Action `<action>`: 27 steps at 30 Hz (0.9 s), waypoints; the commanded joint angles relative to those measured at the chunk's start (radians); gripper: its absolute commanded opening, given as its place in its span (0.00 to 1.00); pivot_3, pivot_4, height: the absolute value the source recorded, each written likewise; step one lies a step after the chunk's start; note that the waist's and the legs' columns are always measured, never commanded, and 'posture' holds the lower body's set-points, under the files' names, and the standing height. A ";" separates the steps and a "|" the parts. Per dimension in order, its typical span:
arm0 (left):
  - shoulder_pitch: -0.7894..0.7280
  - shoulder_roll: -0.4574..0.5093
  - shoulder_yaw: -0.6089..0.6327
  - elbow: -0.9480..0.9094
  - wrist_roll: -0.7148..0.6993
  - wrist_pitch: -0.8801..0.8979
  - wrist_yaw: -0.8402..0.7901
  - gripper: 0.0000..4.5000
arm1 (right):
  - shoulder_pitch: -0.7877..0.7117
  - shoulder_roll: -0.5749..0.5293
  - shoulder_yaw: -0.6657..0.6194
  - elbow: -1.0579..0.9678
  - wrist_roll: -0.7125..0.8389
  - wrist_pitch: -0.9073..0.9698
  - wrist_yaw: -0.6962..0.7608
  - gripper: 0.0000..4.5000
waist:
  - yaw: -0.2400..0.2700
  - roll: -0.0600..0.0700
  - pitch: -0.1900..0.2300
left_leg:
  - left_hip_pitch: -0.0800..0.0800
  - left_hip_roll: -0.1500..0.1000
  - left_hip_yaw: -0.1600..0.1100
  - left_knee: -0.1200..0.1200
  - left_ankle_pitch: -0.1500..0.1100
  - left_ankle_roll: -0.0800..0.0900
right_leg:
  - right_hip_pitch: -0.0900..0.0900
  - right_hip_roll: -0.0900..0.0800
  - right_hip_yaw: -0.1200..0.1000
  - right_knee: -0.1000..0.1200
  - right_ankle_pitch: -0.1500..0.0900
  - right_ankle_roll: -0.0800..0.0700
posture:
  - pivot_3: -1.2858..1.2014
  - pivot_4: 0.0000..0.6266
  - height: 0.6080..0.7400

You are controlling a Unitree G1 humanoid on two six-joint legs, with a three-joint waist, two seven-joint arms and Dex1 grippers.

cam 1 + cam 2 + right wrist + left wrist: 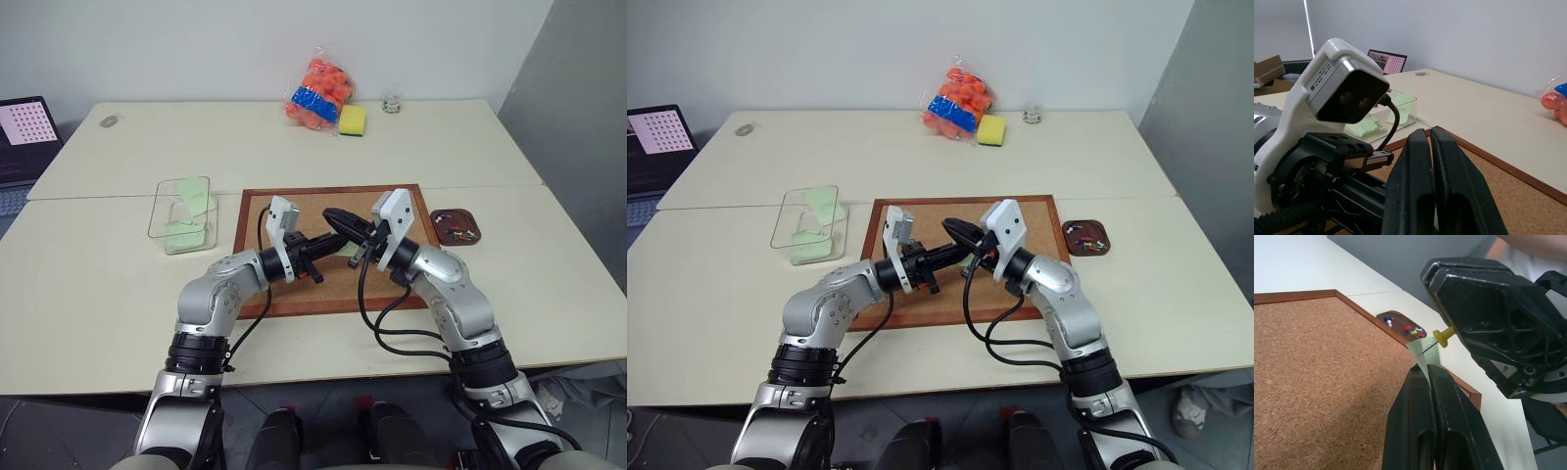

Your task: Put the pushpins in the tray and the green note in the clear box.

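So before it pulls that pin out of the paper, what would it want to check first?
1. Left pincer shut on the green note: ok.
2. Right pincer shut on the yellow pushpin: ok.
3. Pin's point through the note: ok, so pulling apart should free it.
4. Tray within reach, past the corkboard edge, already holding pins: ok.
5. Clear box open, green notes inside: ok.
6. Note untorn at the pin: cannot tell.
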 commanded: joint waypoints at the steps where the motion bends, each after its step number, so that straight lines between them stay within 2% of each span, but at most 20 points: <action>1: -0.009 -0.010 0.000 -0.030 -0.017 0.010 0.013 0.00 | 0.006 -0.001 -0.001 -0.066 0.015 -0.003 0.004 0.00 | 0.000 0.000 0.000 | 0.000 0.000 0.000 0.000 0.000 0.000 | 0.000 0.000 0.000 0.000 0.000 0.000 | 0.52 0.24 1.00; 11: -0.005 -0.053 0.059 -0.036 -0.102 0.133 0.090 0.00 | 0.040 -0.028 -0.025 -0.136 0.032 0.035 -0.019 0.00 | 0.000 0.000 0.000 | 0.000 0.000 0.000 0.000 0.000 0.000 | 0.000 0.000 0.000 0.000 0.000 0.001 | 0.52 0.24 1.00; 22: -0.012 -0.045 0.071 -0.031 -0.116 0.142 0.109 0.00 | 0.050 -0.051 -0.065 -0.172 0.044 0.063 -0.049 0.00 | 0.000 0.000 0.000 | 0.000 0.000 0.000 0.000 0.000 0.000 | 0.000 0.000 0.000 0.000 -0.001 0.001 | 0.52 0.24 1.00; 27: -0.006 -0.036 0.064 -0.042 -0.105 0.124 0.104 0.00 | 0.034 -0.087 -0.129 -0.100 -0.036 0.044 -0.152 0.00 | 0.001 0.000 0.000 | 0.000 0.000 0.000 0.000 0.000 0.000 | 0.000 0.000 0.000 0.000 -0.001 0.001 | 0.52 0.24 1.00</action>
